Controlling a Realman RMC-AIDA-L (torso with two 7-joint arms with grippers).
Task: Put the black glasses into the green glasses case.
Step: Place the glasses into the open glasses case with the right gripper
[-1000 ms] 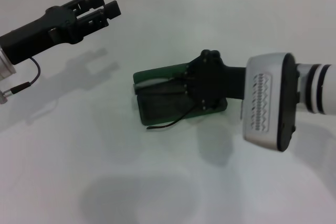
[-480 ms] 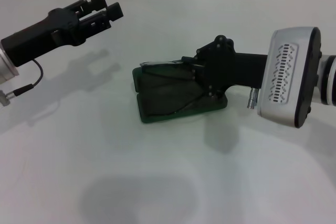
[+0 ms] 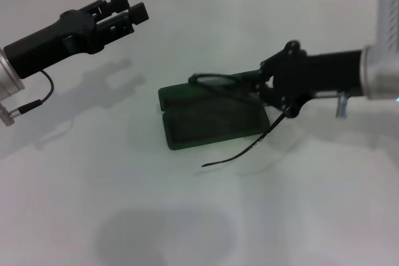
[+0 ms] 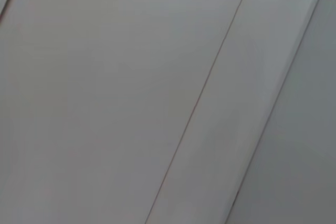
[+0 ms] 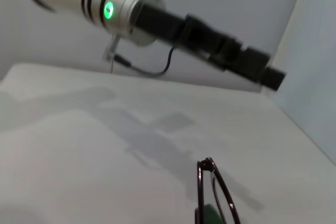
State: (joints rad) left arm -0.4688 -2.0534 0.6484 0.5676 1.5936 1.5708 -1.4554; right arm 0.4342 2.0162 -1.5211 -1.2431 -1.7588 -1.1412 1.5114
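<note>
Black glasses (image 3: 219, 81): held above the far edge of the case, front toward the robot's left; one temple arm hangs loose, curving past the case's near right corner.
Green glasses case (image 3: 209, 119): lies open on the white tabletop (image 3: 187, 216), lining up.
Right gripper (image 3: 267, 85): jaws clenched on the glasses, apparently at the bridge.
Left gripper (image 3: 128, 14): raised well apart to the left, jaws released, holding nothing.

A plain white table (image 3: 124, 204) carries the scene. The green glasses case (image 3: 212, 123) lies open, directly on it near the middle, its dark lining facing up. Soft shadows fall across the tabletop.
</note>
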